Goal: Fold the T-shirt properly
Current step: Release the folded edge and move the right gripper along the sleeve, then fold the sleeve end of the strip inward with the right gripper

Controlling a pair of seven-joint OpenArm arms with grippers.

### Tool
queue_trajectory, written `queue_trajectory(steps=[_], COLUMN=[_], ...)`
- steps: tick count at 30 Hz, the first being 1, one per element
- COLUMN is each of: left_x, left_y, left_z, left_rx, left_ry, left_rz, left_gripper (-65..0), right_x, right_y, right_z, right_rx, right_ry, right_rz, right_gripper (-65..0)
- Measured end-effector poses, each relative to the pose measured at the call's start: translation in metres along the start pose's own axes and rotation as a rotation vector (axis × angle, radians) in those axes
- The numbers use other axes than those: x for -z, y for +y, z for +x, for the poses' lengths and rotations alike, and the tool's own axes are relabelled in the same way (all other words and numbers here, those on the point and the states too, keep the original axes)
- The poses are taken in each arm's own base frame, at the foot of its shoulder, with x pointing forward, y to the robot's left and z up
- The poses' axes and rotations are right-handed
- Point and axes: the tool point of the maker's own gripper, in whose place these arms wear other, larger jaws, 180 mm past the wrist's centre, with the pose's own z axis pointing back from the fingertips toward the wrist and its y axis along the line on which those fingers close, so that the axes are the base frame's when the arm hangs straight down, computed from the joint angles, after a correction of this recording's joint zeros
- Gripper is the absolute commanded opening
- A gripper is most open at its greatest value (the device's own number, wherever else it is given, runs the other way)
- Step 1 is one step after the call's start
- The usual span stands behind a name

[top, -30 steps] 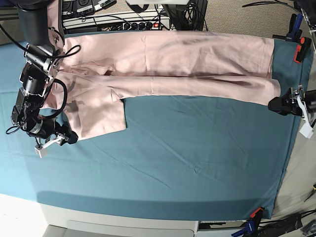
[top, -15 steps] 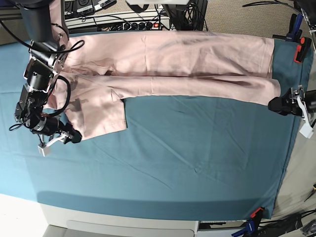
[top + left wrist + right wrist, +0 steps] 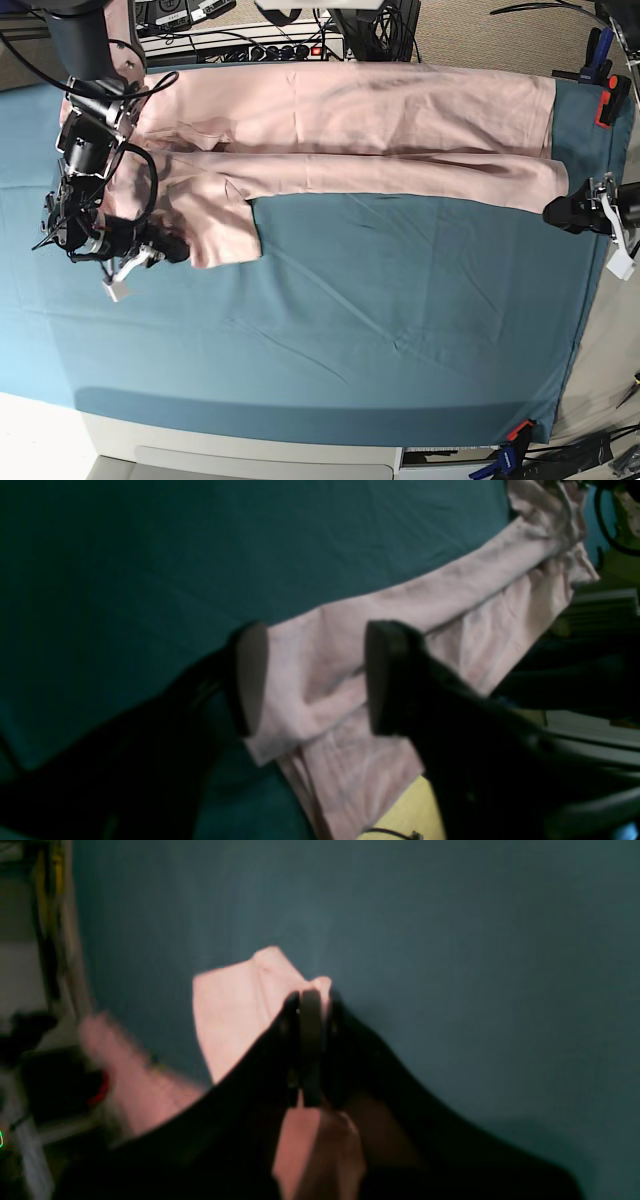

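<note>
T-shirt, pale pink cotton with short sleeves (image 3: 350, 130), lies stretched in a long folded band along the far edge of the teal cloth sheet (image 3: 400, 330), one sleeve hanging toward the near side at the base view's left end. At that left end the right gripper (image 3: 175, 250) is closed on the sleeve's lower edge; the right wrist view shows its jaws pressed together with a pink corner pinched between them. At the right end the left gripper (image 3: 560, 212) stands with jaws apart just beside the hem corner; the left wrist view shows the black pads (image 3: 250, 680) hovering high above the cloth with nothing between them. Risks, as judged: the pinch on the sleeve is shallow, so a quick pull could slip it free or drag only the top layer and bunch the sleeve; the left jaws, if closed here, would close on air well above the shirt and sheet. Count: one T-shirt, one cloth sheet, two grippers, one sleeve visibly spread out.
</note>
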Motion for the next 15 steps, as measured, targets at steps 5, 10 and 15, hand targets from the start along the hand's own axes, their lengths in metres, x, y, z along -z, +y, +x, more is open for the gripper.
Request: queue_trajectory(steps=[5, 10, 15], left_x=[0.0, 0.0, 0.0], left_y=[0.0, 0.0, 0.0], left_z=[0.0, 0.0, 0.0], left_rx=[0.0, 0.0, 0.0], left_ry=[0.0, -0.001, -0.001], left_rz=[0.0, -0.001, -0.001], left_gripper=[-35.9, -35.9, -35.9], right_x=[-0.022, -0.024, -0.033], right_y=[0.047, 0.046, 0.056], right_z=[0.043, -0.001, -0.039], right_rx=[-0.099, -0.136, -0.207], right_ry=[-0.226, -0.201, -0.184], right_rz=[0.162, 0.146, 0.129], right_gripper=[-65.0, -65.0, -65.0])
